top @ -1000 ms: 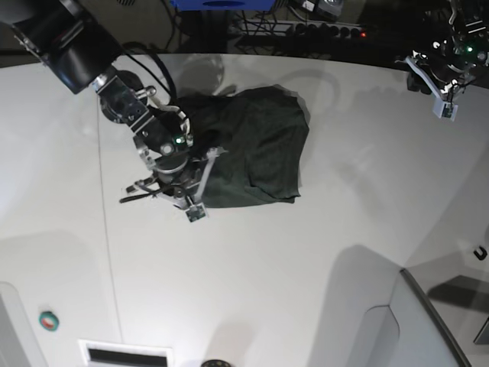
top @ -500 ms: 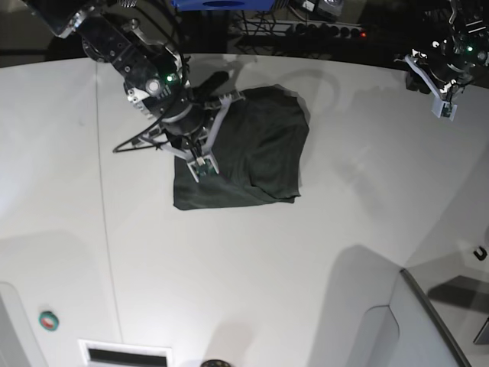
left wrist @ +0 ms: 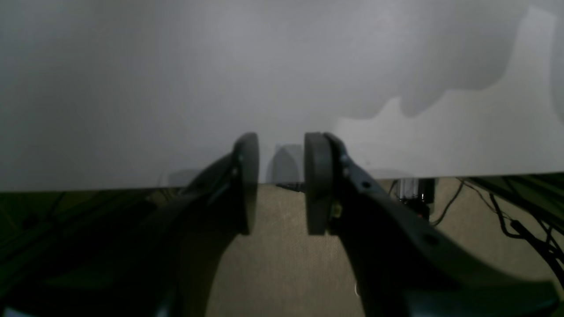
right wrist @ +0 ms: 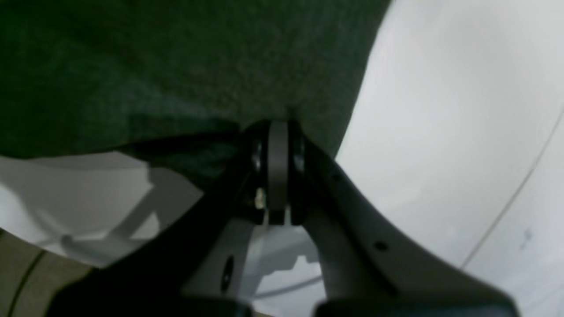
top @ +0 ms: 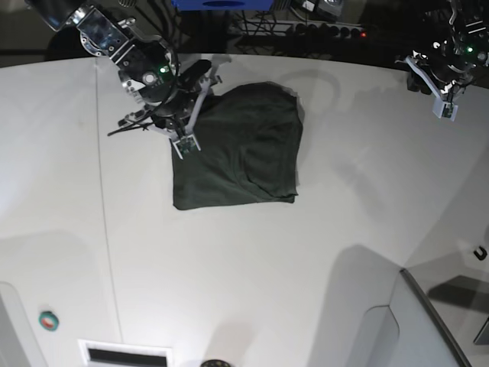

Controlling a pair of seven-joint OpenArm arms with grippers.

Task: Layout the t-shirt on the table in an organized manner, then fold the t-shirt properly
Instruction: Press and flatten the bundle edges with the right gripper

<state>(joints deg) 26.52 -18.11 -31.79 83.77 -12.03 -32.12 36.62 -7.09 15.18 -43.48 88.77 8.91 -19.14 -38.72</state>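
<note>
We see the right gripper (right wrist: 277,132) pinching the shirt's (top: 241,149) back-left edge; the shirt lies folded on the table (top: 306,267). Left gripper (left wrist: 281,180) spread, empty, at the table's far rim.

— What colour is the t-shirt (top: 241,149)?
— Plain dark forest green, no print, on a smooth white counter (top: 252,267) with faint seam lines.
— And the tools?
— Black, both of them.

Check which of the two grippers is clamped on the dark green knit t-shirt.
The right gripper: jaws pinched on the dark green knit t-shirt edge. The left gripper hangs empty, jaws apart, at the white table rim.
</note>
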